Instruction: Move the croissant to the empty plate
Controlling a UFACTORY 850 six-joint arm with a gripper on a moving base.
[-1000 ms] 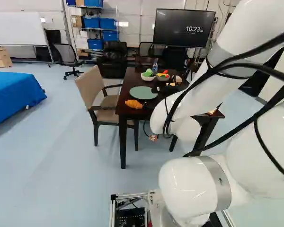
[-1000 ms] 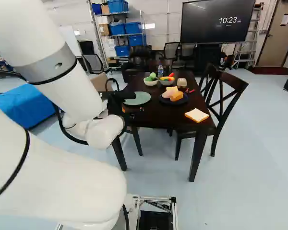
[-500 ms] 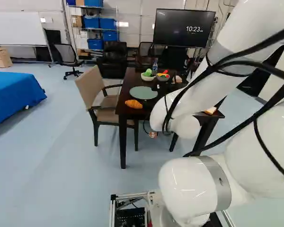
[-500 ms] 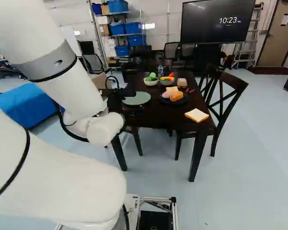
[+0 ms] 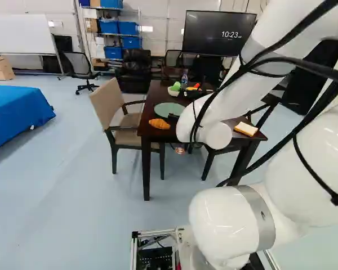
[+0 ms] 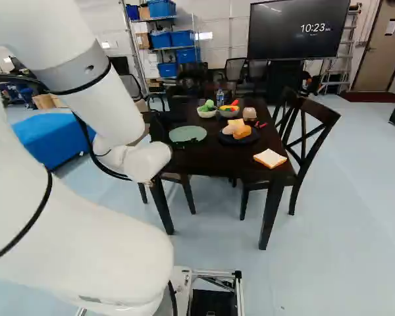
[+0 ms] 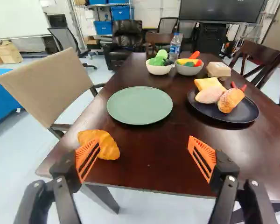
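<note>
In the right base view, my black gripper is partly hidden behind the white wrist, near the table's corner. Seen from the wrist, the gripper has its orange-padded fingers wide apart and nothing gripped. A golden croissant lies on the dark table near its edge, ahead of one finger, which covers part of it. The same croissant shows in the left base view. Beyond it, ahead of the gap between the fingers, is the empty round green plate.
A dark plate holds bread pieces. Farther back stand two bowls of toy vegetables, a bottle and a beige item. A bread slice lies near the table's edge. A beige chair and dark wooden chairs flank the table.
My arm has shifted, its upper part moving left in the left base view and uncovering the bread slice. The gripper has changed its place over the table. The base and croissant have stayed put.
</note>
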